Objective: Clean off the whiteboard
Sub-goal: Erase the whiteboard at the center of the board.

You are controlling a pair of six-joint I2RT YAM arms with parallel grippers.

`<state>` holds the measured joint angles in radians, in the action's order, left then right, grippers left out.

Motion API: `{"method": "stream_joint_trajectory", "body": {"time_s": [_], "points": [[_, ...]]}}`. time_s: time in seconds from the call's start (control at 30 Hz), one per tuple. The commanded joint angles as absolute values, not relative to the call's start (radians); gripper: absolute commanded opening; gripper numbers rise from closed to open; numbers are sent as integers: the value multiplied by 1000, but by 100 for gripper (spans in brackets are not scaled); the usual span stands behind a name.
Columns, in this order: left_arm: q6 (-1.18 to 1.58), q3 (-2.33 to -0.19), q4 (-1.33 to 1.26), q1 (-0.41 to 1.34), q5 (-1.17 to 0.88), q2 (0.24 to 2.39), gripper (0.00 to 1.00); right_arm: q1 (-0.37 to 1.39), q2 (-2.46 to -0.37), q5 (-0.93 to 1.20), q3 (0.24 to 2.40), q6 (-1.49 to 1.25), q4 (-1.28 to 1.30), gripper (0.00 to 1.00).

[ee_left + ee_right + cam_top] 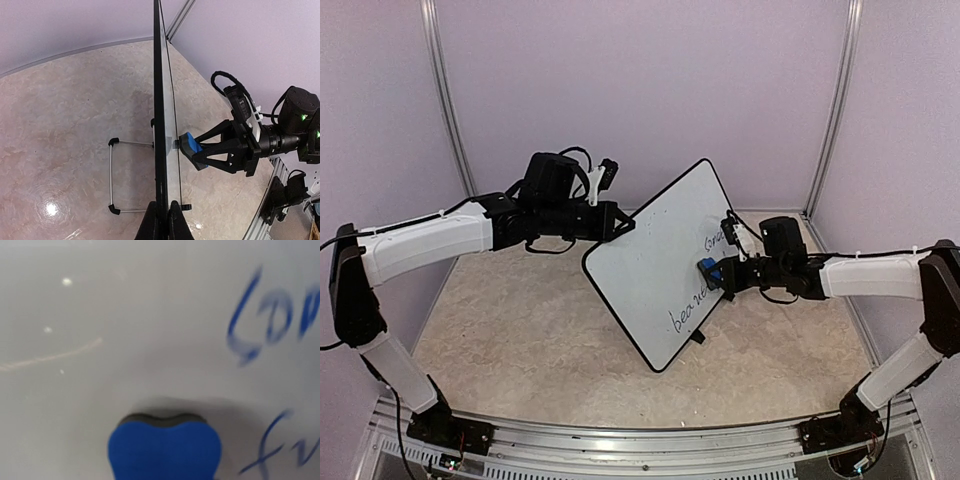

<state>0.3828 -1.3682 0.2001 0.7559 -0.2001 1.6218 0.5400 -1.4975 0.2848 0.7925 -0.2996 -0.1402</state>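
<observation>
The whiteboard [642,268] stands tilted on its edge mid-table, with blue writing [692,305] along its right side. My left gripper [620,222] is shut on the board's upper left rim. In the left wrist view its fingers [172,222] clamp the board's edge [159,110], which shows edge-on. My right gripper [720,275] is shut on a blue eraser [706,268] and presses its dark felt face against the board. The eraser also shows in the left wrist view [190,148] and in the right wrist view [165,450], left of the blue letters [270,320].
A wire stand [114,176] juts out behind the board onto the beige tabletop [520,330]. Purple walls with metal posts [832,110] enclose the back and sides. A metal rail [640,440] runs along the near edge.
</observation>
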Motion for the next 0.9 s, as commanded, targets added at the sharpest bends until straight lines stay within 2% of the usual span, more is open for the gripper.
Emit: {"method": "stream_joint_trajectory", "body": {"time_s": [0.0, 0.47, 0.6, 0.87], "points": [[252, -1423, 256, 764, -251, 1633, 0, 543, -1452, 207, 828, -273, -99, 30], [208, -1461, 303, 667, -425, 1602, 0, 489, -1294, -2, 798, -310, -62, 32], [250, -1445, 265, 670, -434, 1618, 0, 459, -1251, -141, 805, -318, -38, 33], [284, -1438, 214, 680, -436, 1660, 0, 277, -1364, -144, 838, -414, -45, 34]]}}
